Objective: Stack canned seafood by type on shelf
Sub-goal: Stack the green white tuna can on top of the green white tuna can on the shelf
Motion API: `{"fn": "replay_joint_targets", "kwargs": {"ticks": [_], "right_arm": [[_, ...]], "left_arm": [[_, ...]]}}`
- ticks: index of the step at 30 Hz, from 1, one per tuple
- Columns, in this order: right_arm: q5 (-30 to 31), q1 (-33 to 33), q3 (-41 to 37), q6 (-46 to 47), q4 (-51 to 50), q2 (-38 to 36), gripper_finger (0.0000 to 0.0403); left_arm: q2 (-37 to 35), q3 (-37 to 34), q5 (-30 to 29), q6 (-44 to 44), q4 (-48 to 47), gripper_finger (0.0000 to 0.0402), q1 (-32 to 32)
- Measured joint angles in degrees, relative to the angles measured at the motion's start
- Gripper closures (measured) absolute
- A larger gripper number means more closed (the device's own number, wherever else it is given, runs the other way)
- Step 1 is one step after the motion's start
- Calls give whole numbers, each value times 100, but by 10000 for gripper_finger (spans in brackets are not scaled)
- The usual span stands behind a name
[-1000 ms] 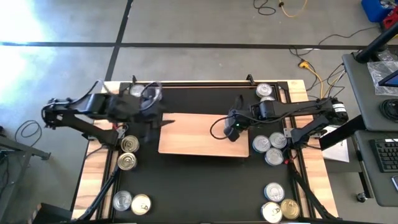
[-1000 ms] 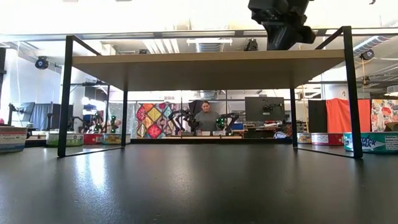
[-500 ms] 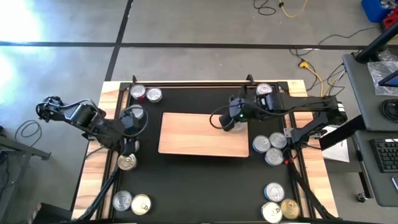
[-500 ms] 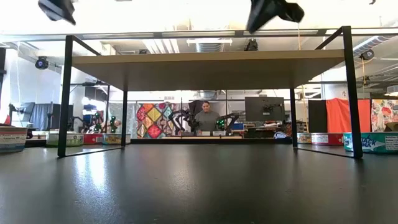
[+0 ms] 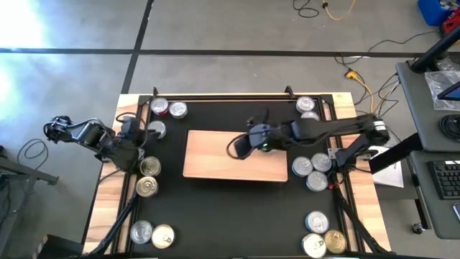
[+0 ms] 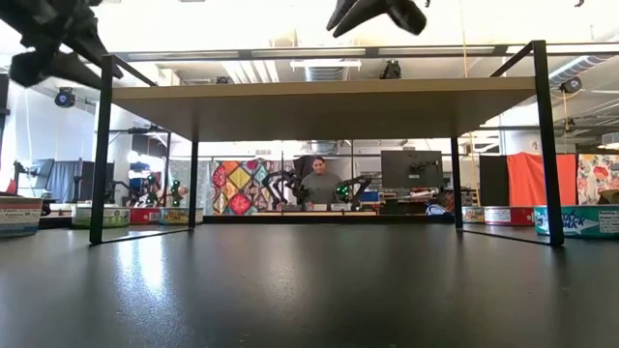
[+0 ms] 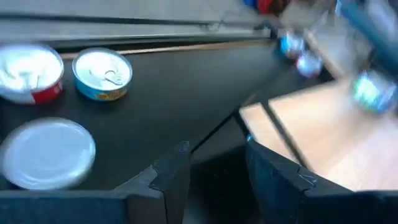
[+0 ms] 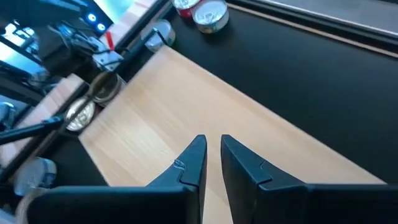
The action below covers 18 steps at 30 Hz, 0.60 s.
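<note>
Blurred tins (image 7: 298, 53) beyond left hand (image 7: 214, 165)

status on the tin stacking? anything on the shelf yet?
Done: one tin on the shelf top. In hand: nothing; the right gripper hangs shut and empty over it, the left gripper empty beside the left tins. Left: all the other tins.

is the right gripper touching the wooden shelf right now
Apart. The low view shows the right gripper hanging above the shelf, with open space between them.
</note>
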Motion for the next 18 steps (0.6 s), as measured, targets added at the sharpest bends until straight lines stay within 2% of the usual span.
{"fn": "replay_joint_targets", "kwargs": {"ticks": [5,10,14,18], "right_arm": [[293,197,733,-190,-31,708,365],[364,225,1873,-691,-499,1214,365],[378,178,2704,-1276,-973,1446,365],[378,90,3281,-1911,-1311,1489,365]], "left_arm": [[-385,-475,-45,-1127,-21,261,41],[-582,-804,-45,-1276,-34,266,223],[-431,-888,-43,-1435,-87,296,604],[-130,-901,49,-1735,-82,346,1293]]}}
